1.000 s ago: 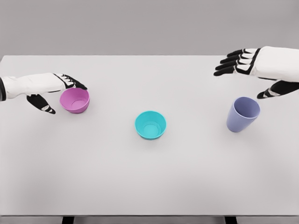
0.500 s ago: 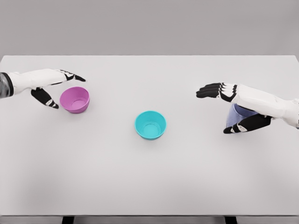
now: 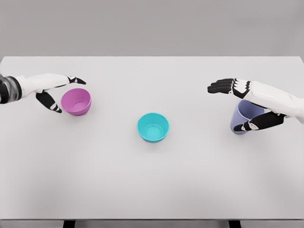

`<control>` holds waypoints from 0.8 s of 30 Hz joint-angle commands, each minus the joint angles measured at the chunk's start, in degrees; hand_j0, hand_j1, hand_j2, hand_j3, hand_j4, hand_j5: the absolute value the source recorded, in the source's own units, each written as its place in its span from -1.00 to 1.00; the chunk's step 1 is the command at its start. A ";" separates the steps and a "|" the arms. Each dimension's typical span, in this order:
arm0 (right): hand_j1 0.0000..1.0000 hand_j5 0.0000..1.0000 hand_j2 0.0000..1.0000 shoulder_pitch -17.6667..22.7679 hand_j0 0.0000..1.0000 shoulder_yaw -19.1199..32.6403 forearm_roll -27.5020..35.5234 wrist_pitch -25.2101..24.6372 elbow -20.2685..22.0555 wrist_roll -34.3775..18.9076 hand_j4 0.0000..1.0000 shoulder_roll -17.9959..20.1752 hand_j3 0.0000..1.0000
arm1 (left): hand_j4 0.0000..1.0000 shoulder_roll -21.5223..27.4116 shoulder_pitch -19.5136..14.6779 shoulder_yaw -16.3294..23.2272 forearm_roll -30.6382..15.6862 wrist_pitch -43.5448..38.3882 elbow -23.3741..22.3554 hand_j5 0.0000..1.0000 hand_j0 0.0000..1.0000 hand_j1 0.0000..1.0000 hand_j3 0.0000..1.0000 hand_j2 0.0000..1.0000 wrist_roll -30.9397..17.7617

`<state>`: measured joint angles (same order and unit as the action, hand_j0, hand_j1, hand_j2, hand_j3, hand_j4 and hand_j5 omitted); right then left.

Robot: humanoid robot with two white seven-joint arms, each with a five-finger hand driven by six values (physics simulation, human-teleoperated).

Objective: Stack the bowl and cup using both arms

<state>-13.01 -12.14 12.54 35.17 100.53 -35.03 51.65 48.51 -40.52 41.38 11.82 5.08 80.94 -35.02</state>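
Note:
A teal bowl (image 3: 153, 127) sits upright at the middle of the white table (image 3: 152, 180). A pink bowl (image 3: 76, 101) stands at the left. My left hand (image 3: 66, 92) is just left of it, open, fingers stretched behind its rim and thumb in front, not gripping. At the right stands a lavender cup (image 3: 243, 114), partly covered by my right hand (image 3: 240, 104). That hand is open, fingers extended above and behind the cup, thumb low in front of it; the cup is between them, not clasped.
The table's far edge runs along the top against a grey wall. Its front edge and two dark legs show at the bottom.
My right hand dropped from above the cup to bracket it, then drew back rightward, uncovering more of the cup. My left hand shifted only slightly beside the pink bowl.

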 commanded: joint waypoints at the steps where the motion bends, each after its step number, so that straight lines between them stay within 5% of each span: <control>1: 1.00 1.00 1.00 0.00 1.00 -0.16 0.47 -0.17 0.02 0.03 1.00 0.12 1.00 | 0.93 0.00 0.00 0.19 -0.04 -1.56 0.27 0.93 0.93 0.93 0.93 0.93 0.02; 24: 1.00 1.00 1.00 1.23 1.00 -0.78 0.38 -0.17 0.02 0.03 1.00 2.66 1.00 | 0.92 -2.46 -0.09 1.95 1.19 -3.94 0.71 0.92 0.92 0.92 0.92 0.92 0.02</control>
<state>-11.60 -13.03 12.45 35.17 100.51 -35.03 53.91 46.39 -40.61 43.35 12.79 1.30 81.64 -35.02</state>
